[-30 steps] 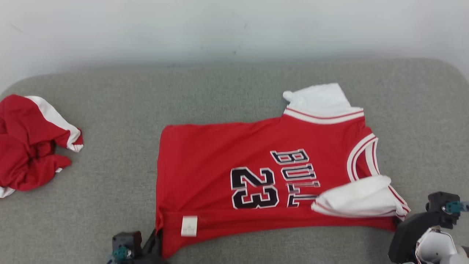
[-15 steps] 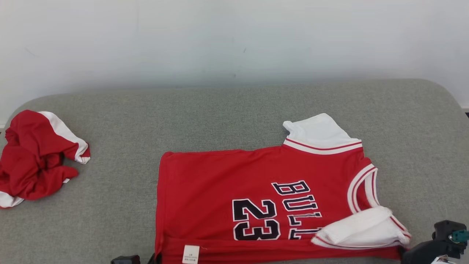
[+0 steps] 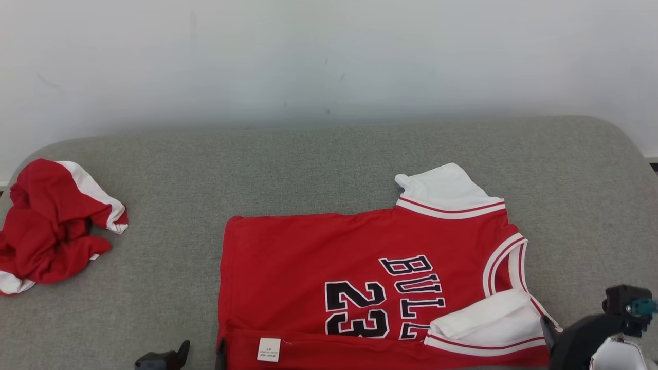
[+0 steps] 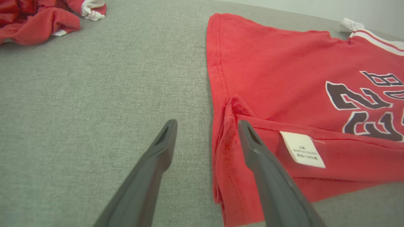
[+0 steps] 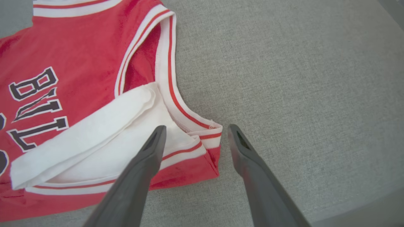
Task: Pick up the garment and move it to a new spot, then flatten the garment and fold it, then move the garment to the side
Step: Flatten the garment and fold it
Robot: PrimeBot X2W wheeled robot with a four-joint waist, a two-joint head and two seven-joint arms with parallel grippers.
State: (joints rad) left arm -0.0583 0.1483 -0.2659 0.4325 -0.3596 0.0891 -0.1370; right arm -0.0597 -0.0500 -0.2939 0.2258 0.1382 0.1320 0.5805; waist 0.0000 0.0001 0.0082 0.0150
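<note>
- Lying spread on the grey upholstered surface (image 3: 154, 169), the red garment (image 3: 308, 257) is seen right of centre in the head view, close to the near edge, with its "23" and lettering facing up.
- Its near long edge is folded over onto the front, and a white label (image 3: 269, 349) is exposed on that fold.
- The near white sleeve (image 3: 488, 318) is folded onto the chest; the far white sleeve (image 3: 444, 187) is laid out flat toward the wall (image 3: 329, 61).
- The left pincer (image 4: 206, 123) is held wide open with nothing gripped. The garment's hem corner is straddled: one finger is seen over bare grey fabric, the other over the folded red edge. Whether cloth is touched cannot be told.
- The right pincer (image 5: 196, 127) is likewise spread wide and empty. The shoulder corner is framed between its fingers, one over the white sleeve, one over the grey surface.
- A crumpled red-and-white cloth (image 3: 51, 226) is seen at the far left, well apart from the garment.
</note>
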